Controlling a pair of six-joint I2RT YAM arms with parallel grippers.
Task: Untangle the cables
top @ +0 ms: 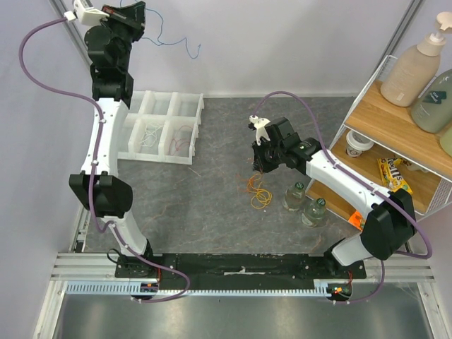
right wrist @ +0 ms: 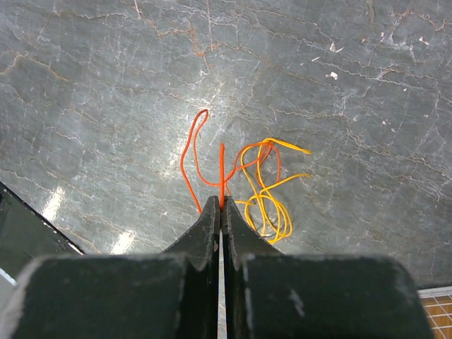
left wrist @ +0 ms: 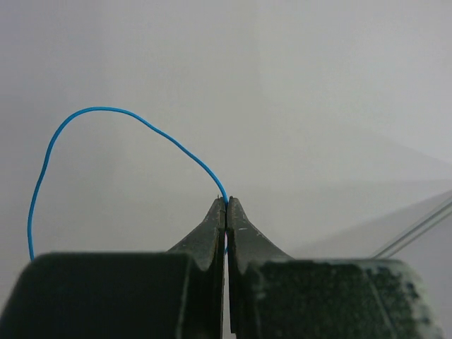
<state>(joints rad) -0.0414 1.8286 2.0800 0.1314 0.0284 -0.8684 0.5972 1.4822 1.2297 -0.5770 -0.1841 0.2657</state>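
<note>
My left gripper [left wrist: 226,203] is shut on a thin blue cable [left wrist: 106,109], which arcs up and to the left from the tips against a plain grey wall. In the top view this gripper [top: 138,15] is raised high at the back left, with the blue cable [top: 171,40] dangling beside it. My right gripper [right wrist: 222,203] is shut on an orange cable [right wrist: 185,159] well above the table. The orange cable is still tangled with a yellow cable [right wrist: 272,206] lying on the grey surface. From above, that orange and yellow bundle [top: 258,195] hangs below the right gripper [top: 260,164].
A white compartment tray [top: 138,113] stands at the back left with thin strands in it. Two clear bottles [top: 295,196] [top: 314,210] stand right of the bundle. A wooden wire shelf [top: 381,120] with bottles and snacks stands at the right edge.
</note>
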